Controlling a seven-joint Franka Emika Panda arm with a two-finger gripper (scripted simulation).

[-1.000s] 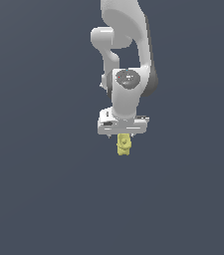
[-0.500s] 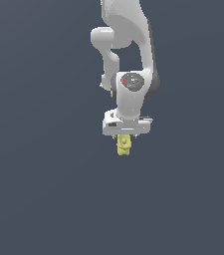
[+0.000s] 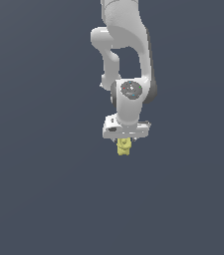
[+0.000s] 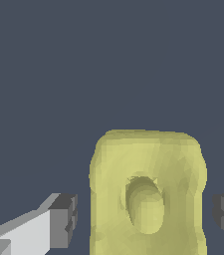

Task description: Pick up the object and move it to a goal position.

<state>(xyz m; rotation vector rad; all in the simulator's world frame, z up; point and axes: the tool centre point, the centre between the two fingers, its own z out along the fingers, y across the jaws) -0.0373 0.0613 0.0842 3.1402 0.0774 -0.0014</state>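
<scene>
Arm hung over plain dark ground, gripper (image 3: 124, 144) pointing down, w/ the object (image 3: 124, 146) sitting right under the white hand, roughly mid-scene. In the wrist view the object (image 4: 147, 194) was between the two dark pads (image 4: 63, 220), but w/ visible gaps on both sides. So the jaws looked spread around it, not pinching. Whether it hung or rested on the ground, couldn't tell.

Risks, as I judged them: the shape was lumpy, so pads closing on a knob could twist it or squirt it out. A lift before a firm squeeze would leave it behind.

Count: one arm, one gripper, two pads, one yellow object. No goal marker seen.
</scene>
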